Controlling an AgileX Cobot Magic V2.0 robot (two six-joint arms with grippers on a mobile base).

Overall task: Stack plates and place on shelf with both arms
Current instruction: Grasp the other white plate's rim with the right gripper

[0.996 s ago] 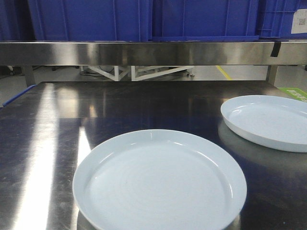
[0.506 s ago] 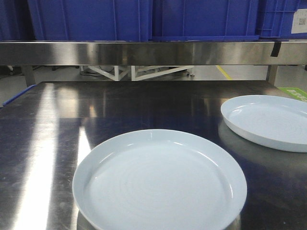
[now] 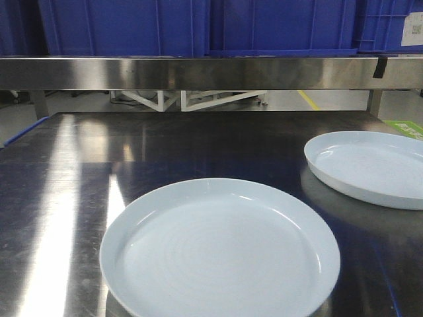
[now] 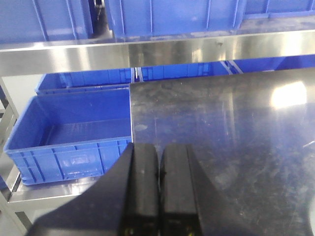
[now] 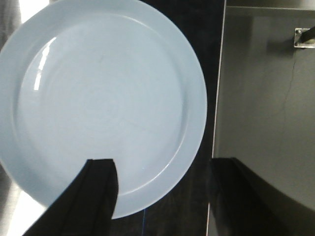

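Near plate [image 3: 218, 251], cropped at 6 o'clock, and far plate [image 3: 370, 168], cut off at 3 o'clock, lie apart beneath shelf [image 3: 198, 72] and blue crates [image 3: 132, 26]; left gripper [image 4: 158, 152] pinched together, right gripper [image 5: 162, 164] spread wide, both empty.

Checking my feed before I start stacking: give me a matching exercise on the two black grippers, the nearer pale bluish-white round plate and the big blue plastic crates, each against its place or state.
Things:
1. left gripper
2. right gripper
3. nearer pale bluish-white round plate
4. big blue plastic crates

Places or states:
A. on the brushed steel shelf
B. fingers spread wide apart
C. fingers pressed together, holding nothing
D. flat on the dark steel tabletop, apart from the other plate

Pairs: 1-C, 2-B, 3-D, 4-A.
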